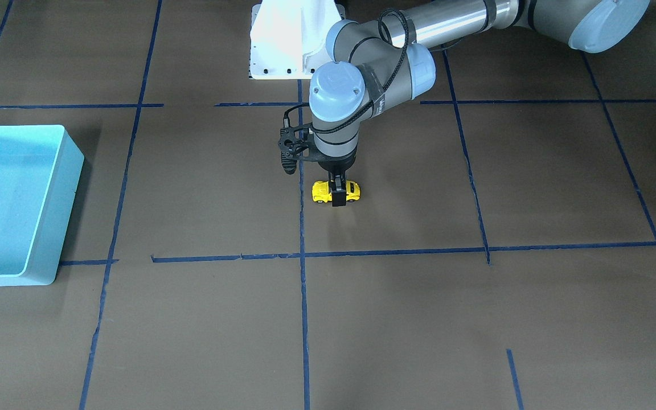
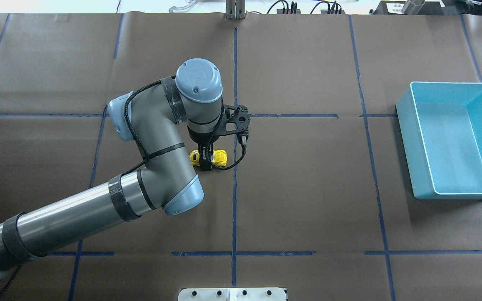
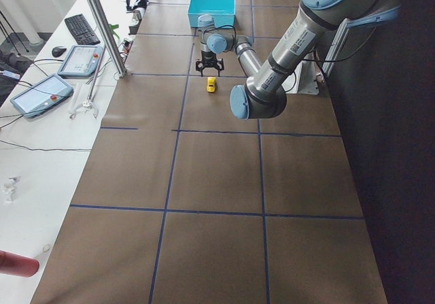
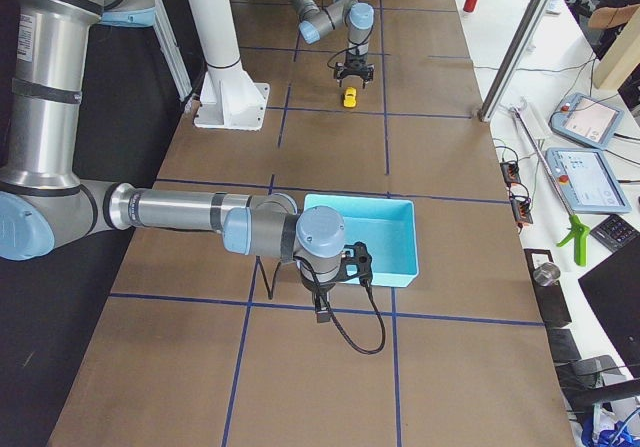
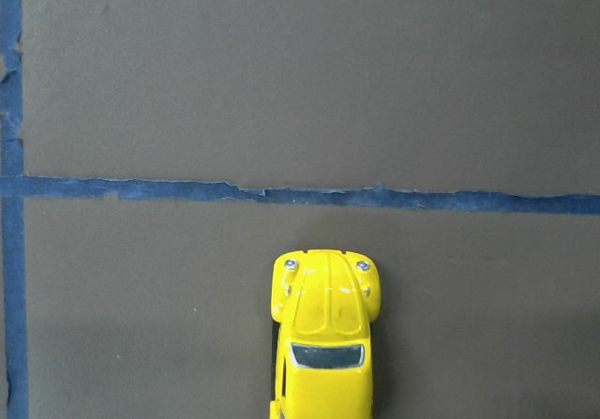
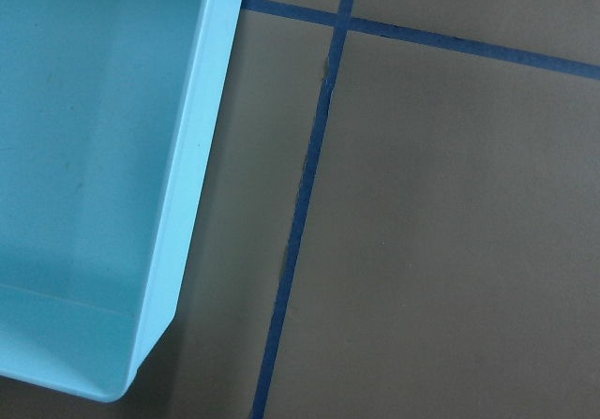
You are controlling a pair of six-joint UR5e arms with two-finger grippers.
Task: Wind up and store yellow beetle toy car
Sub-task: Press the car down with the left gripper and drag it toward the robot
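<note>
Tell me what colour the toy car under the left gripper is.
Bright yellow: the toy car shows best in the left wrist-mounted view.

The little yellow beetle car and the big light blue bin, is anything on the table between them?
Nothing but brown table paper crossed by blue tape lines lies between the yellow beetle toy car and the light blue plastic bin, seen overhead.

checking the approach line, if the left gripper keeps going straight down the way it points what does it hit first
The yellow beetle toy car: the left gripper points straight down with its fingers straddling the car's middle. Whether they already touch it is unclear; the brown table lies directly beneath.
</note>
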